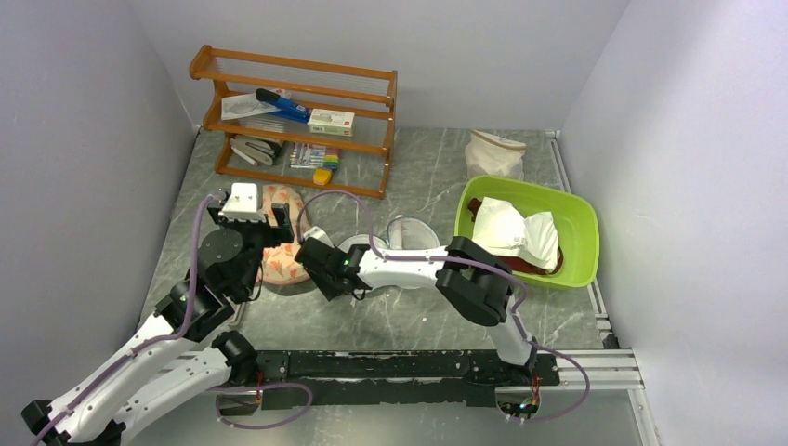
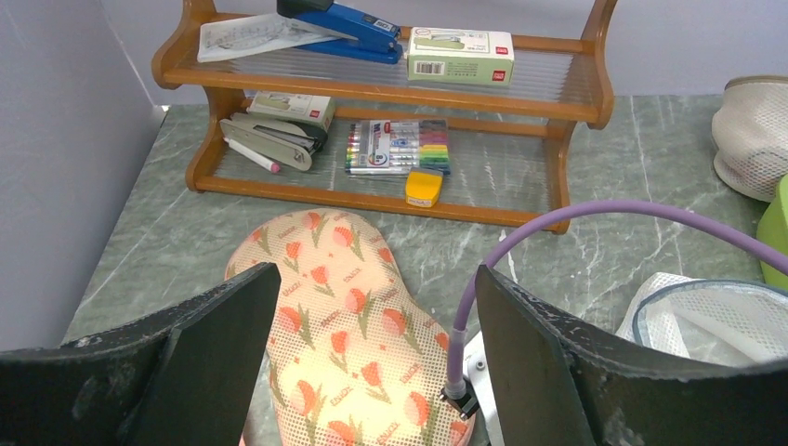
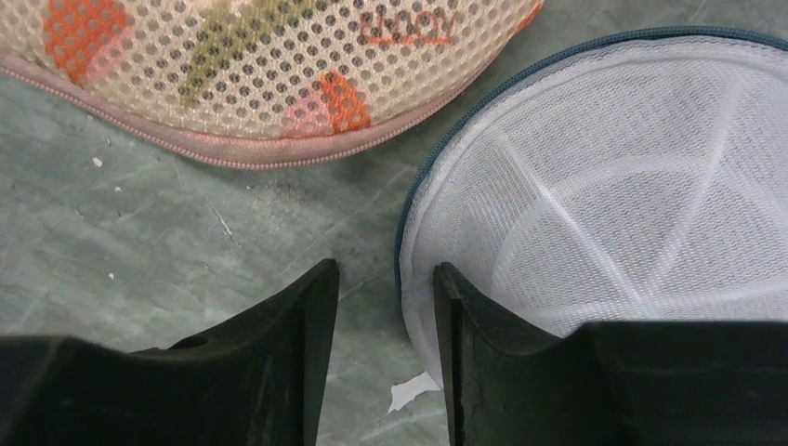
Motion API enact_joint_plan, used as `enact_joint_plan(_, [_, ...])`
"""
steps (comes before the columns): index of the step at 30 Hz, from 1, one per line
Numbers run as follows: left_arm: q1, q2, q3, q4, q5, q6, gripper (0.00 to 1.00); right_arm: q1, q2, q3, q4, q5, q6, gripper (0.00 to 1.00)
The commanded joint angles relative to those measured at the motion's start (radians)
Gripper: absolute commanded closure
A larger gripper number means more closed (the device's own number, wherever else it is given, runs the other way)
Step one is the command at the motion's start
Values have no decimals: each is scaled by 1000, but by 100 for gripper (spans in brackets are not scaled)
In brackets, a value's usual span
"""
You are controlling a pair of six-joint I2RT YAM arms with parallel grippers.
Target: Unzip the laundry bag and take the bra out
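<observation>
The laundry bag (image 1: 409,232) is a round white mesh case with a blue-grey zipper rim, lying flat mid-table (image 3: 632,177) (image 2: 715,321). My right gripper (image 3: 386,271) (image 1: 309,249) is low at the bag's left edge, partly open. The rim edge lies against the inner face of its right finger, and bare table shows in the gap. My left gripper (image 2: 376,279) (image 1: 253,221) hovers wide open over the peach floral padded item (image 2: 344,325) (image 1: 279,251), holding nothing. Dark red fabric, the bra (image 1: 542,267), peeks out under a white cloth in the green basin (image 1: 581,232).
A wooden three-tier rack (image 1: 297,121) with a stapler, boxes and markers stands at the back left. A cream sack with a brown rim (image 1: 495,151) sits behind the basin. The right arm's purple cable (image 2: 595,218) arches in front of the left gripper. Walls close in both sides.
</observation>
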Motion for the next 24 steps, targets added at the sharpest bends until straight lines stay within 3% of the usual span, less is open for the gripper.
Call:
enact_joint_plan(1, [-7,11,4,23,-5,-12,11,-5,38,-1,26,50,30,59])
enact_joint_plan(8, [-7,13,4,23,-5,-13,11,-4,9,-80,35,89,71,75])
enact_joint_plan(17, [-7,24,7,21,-1,-13,12,-15,-285,-209,152,75,64,100])
enact_joint_plan(24, [-7,12,4,25,-7,-10,12,-62,-478,-285,249,-77,91,100])
